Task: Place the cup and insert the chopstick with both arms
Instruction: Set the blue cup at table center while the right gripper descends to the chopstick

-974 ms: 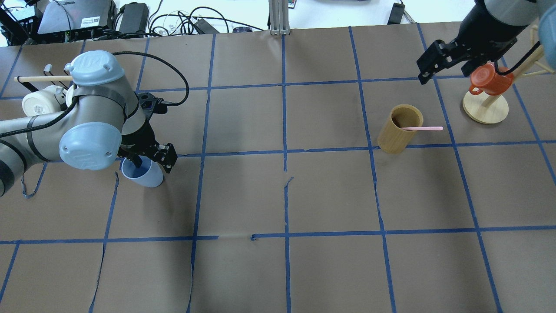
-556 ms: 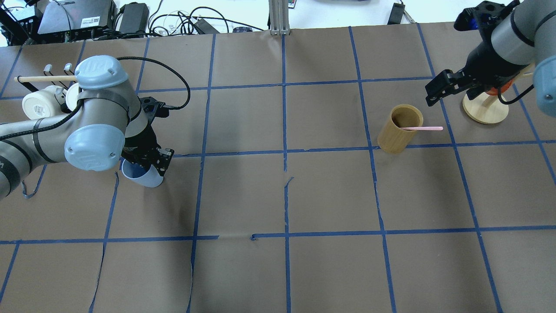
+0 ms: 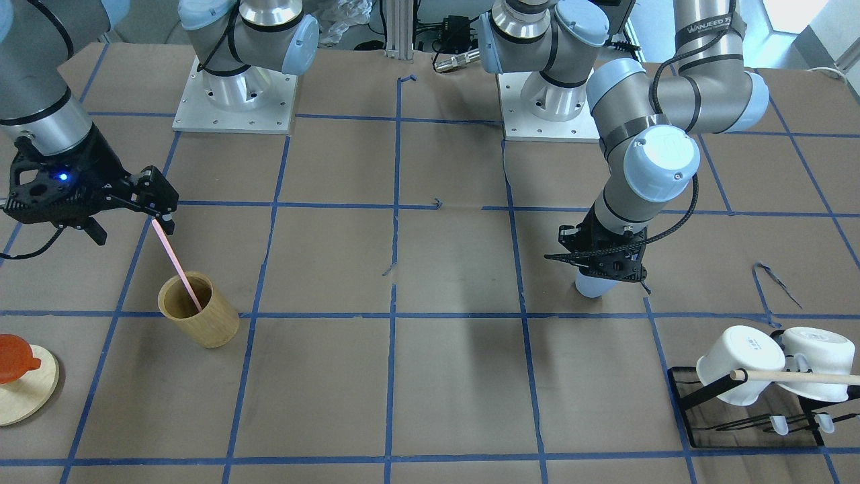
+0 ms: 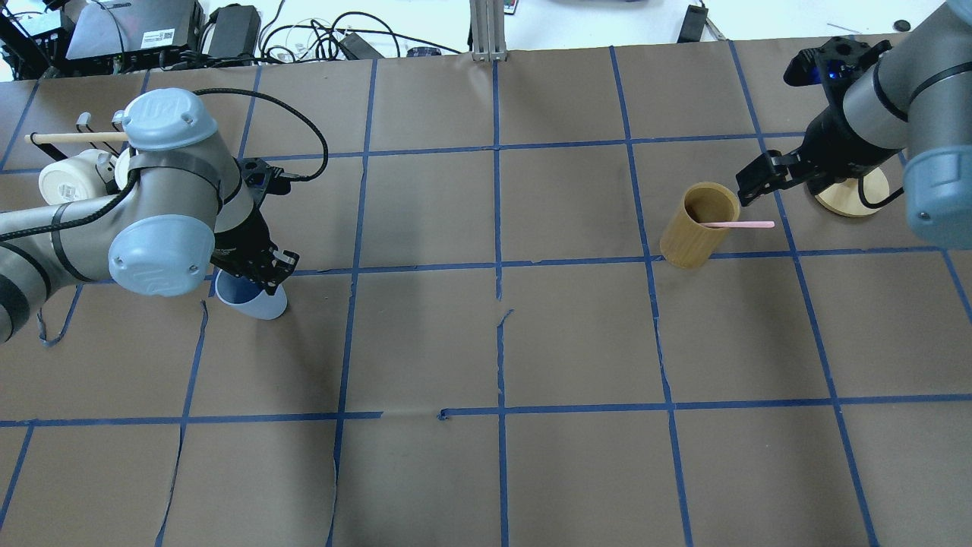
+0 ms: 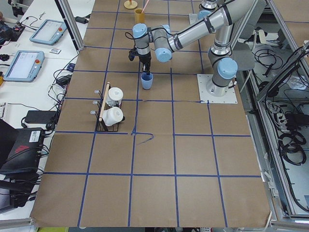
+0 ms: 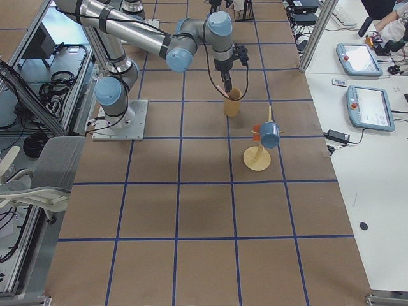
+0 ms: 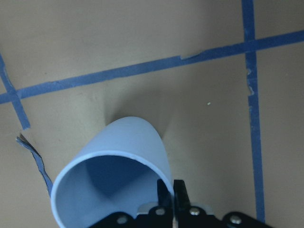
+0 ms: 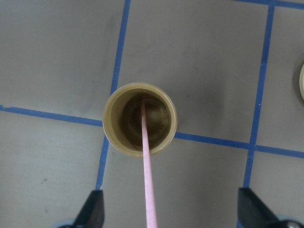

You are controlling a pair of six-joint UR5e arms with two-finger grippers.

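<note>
Standing near chopstick (image 3: 176, 259) — wooden stand (image 3: 23, 393) | white mugs (image 3: 739, 365) near blue cup (image 3: 591, 288)

I see the light blue cup (image 4: 257, 302) near the table's left edge, mouth up, its rim wall pinched by the left gripper (image 7: 170, 191). I can't tell whether its base rests on the paper. Toward the right edge, the pink chopstick (image 4: 743, 224) leans in the upright bamboo holder (image 4: 692, 237), lower end inside and upper end slanting out over the rim.

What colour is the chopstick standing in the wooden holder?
The chopstick is pink; it shows best in the right wrist-mounted view.
</note>
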